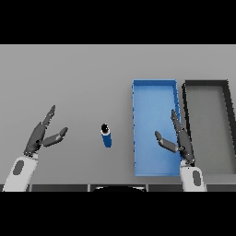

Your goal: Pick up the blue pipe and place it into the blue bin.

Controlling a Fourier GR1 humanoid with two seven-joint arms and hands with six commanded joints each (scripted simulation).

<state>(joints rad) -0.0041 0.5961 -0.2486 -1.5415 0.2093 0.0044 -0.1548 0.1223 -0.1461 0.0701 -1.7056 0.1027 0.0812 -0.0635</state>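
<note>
Grey table [78,78], short cylindrical blue pipe [106,136], rectangular blue bin [154,90]

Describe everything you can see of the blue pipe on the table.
The blue pipe is a short, smooth cylinder, blue along its body with a dark end facing away from the robot. It looks like plastic, though that is a guess. It rests alone on the grey table, pointing roughly away from the robot, its far end leaning slightly left. It sits left of the blue bin, apart from it, between the left hand and right hand. Neither hand touches it.
</note>
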